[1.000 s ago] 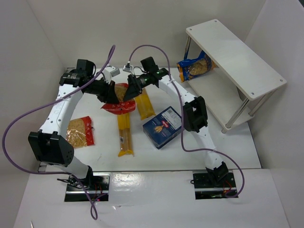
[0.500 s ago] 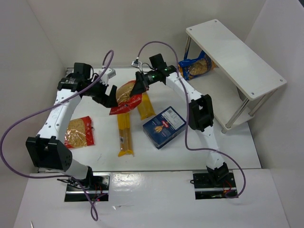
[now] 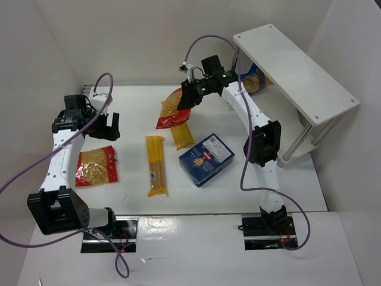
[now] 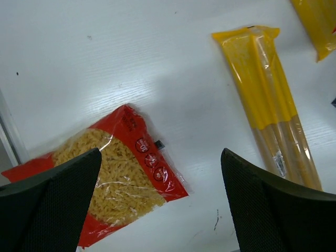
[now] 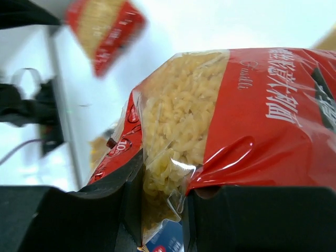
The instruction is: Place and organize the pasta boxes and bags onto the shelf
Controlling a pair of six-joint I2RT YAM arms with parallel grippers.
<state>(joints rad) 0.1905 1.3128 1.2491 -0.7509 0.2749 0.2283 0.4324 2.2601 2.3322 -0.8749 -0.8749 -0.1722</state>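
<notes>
Your right fingers (image 3: pixel 186 100) are clenched on one edge of a red bag (image 3: pixel 171 110), which hangs clear of the worktop (image 3: pixel 134 98), between the middle of it and the shelf (image 3: pixel 297 65); the right wrist view shows the plastic pinched between them with the pasta sagging to one side. I judge this to be the carry step for that bag. The next move calls for taking it across to the shelf, coming in low enough to clear the top board if you want the lower board (image 3: pixel 268 116), and setting it down beside the blue bag (image 3: pixel 257 81) that already lies there, half hidden by the top board. Mind the slack bag: it could swing and catch a leg. Your left fingers (image 4: pixel 63 189) are spread wide and grasp nothing, hovering over the left of the worktop, well above the other red bag (image 3: pixel 95 167) and a little behind it, so that one looks like the sensible next pick. By count: one box (image 3: pixel 206 159), flat near the middle; two red bags, one held and one lying down; one blue bag; and two spaghetti packs, a long one (image 3: pixel 156 164) left of the box and a second (image 3: pixel 182 136) partly under the hanging bag. That makes five bags, with one shelved so far.
</notes>
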